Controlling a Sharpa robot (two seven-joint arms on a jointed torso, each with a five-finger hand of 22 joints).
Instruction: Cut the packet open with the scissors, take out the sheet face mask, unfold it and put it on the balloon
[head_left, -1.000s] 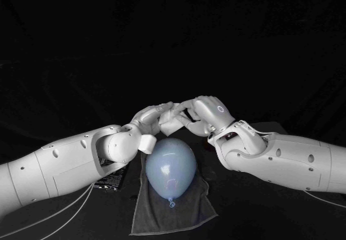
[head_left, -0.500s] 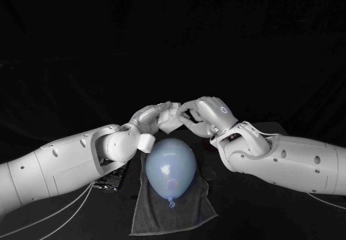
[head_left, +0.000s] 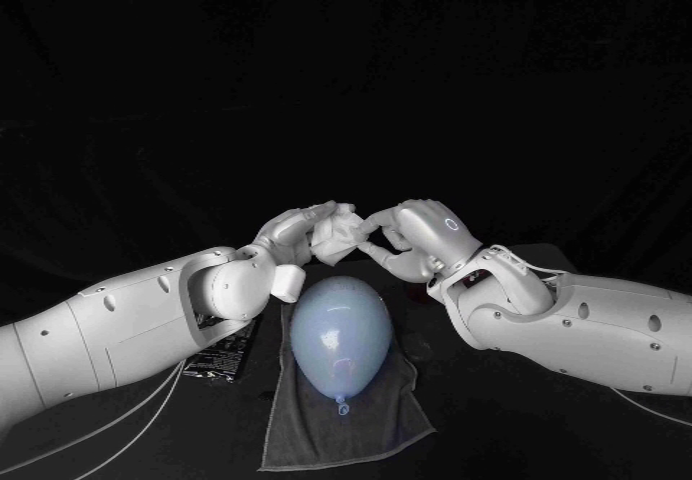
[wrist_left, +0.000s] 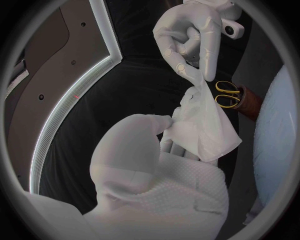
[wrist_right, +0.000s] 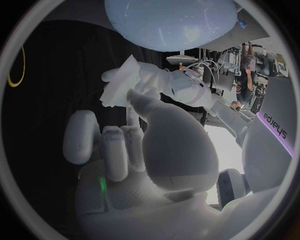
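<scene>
Both hands are up in the middle, just past the far end of the balloon (head_left: 342, 335). L hand (head_left: 296, 232) pinches the scrunched white sheet mask (head_left: 340, 236). R hand (head_left: 418, 232) grips the mask's other edge w/ its fingertips (wrist_left: 195, 70). The balloon lies on a dark towel (head_left: 325, 440), near me. In the L wrist view, scissors (wrist_left: 226, 94) w/ yellow handles show behind the mask.

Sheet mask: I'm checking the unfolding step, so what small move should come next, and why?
Probably draw the two hands slowly apart. The left hand and right hand both pinch the sheet mask, which hangs bunched and folded between them near the far end of the balloon, so spreading should open it.
</scene>
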